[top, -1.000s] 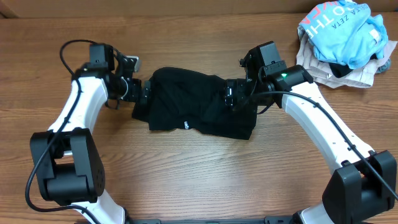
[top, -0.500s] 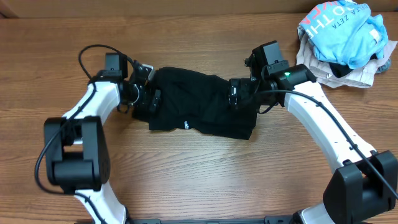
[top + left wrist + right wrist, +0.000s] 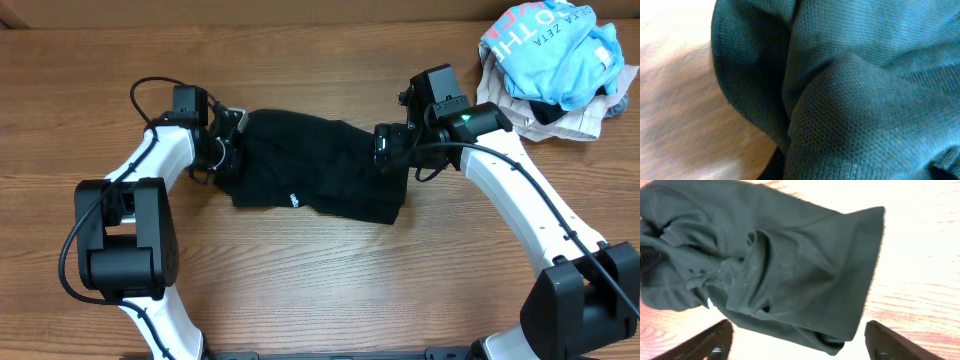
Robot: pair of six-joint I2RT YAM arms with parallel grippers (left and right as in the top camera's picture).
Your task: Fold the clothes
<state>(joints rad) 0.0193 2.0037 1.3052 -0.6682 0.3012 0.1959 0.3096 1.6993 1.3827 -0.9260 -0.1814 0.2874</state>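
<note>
The clothes [image 3: 315, 175], one black soft garment, lie crumpled mid-table with a small white logo [image 3: 293, 200] near the front edge. My left gripper [image 3: 232, 152] is pressed into the garment's left edge and shut on the fabric. The left wrist view is filled by dark knit cloth [image 3: 860, 90] over a strip of wood, and the fingers are hidden there. My right gripper [image 3: 383, 148] hovers at the garment's right side, open. In the right wrist view its fingertips [image 3: 722, 335] stand wide apart, with the garment's hem [image 3: 805, 305] lying between them, untouched.
A pile of other laundry sits at the back right corner: a light blue T-shirt [image 3: 550, 45] with pink-and-white lettering on a beige garment [image 3: 575, 120]. The bare wooden table [image 3: 320, 290] stretches in front of the black garment.
My left arm moved right onto the garment's left edge and its jaws shut on the fabric. The right gripper shifted slightly right. The garment's left side drew in a little.
</note>
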